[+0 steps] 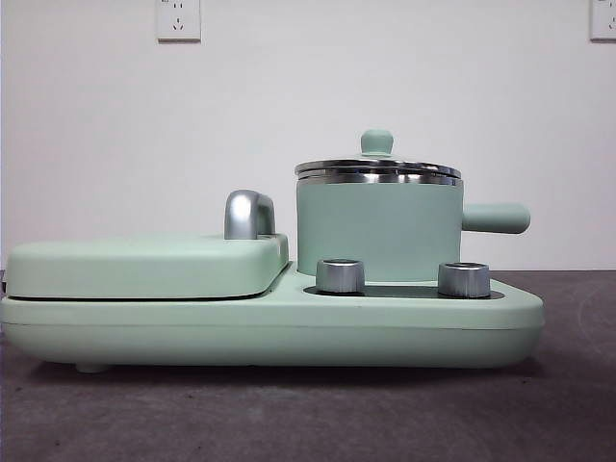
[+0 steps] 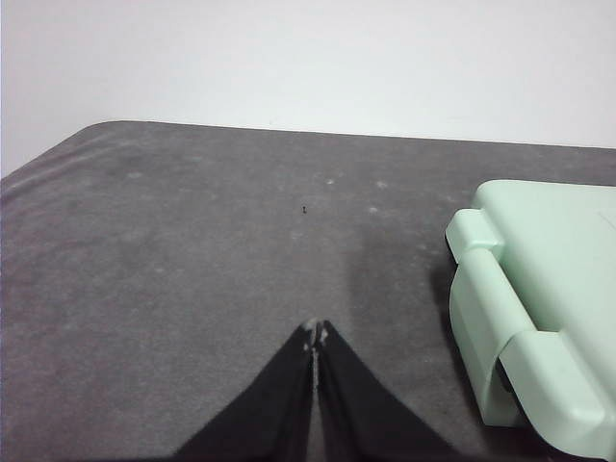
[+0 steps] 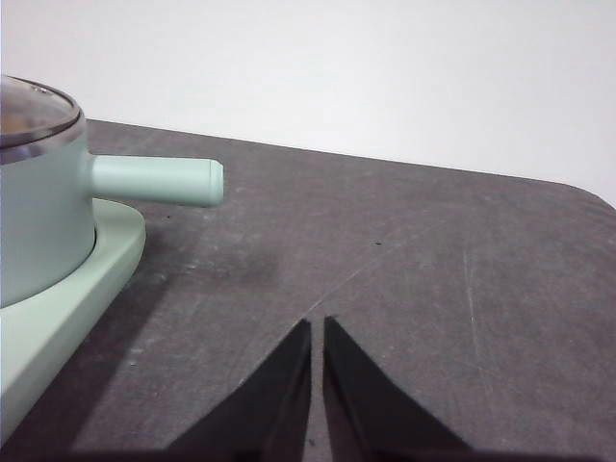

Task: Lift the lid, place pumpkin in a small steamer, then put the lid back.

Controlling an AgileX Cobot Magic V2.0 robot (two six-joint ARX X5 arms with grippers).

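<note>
The small steamer (image 1: 377,229), a mint green pot with a side handle, stands on the right half of the appliance base (image 1: 269,327). The lid (image 1: 377,166) rests on its steel rim, green knob on top. In the right wrist view the small steamer (image 3: 38,217) and part of the lid (image 3: 34,111) show beside my right gripper (image 3: 318,322), which hovers shut over bare table off the handle's end. My left gripper (image 2: 316,329) is shut over the table beside the base's other end. The pumpkin is out of view.
A flat mint green griddle cover (image 1: 144,265) with a steel handle (image 1: 248,214) fills the base's left half; its hinged corner (image 2: 539,308) shows in the left wrist view. Two steel dials (image 1: 340,275) front the pot. Dark grey tabletop (image 3: 404,250) surrounds the appliance.
</note>
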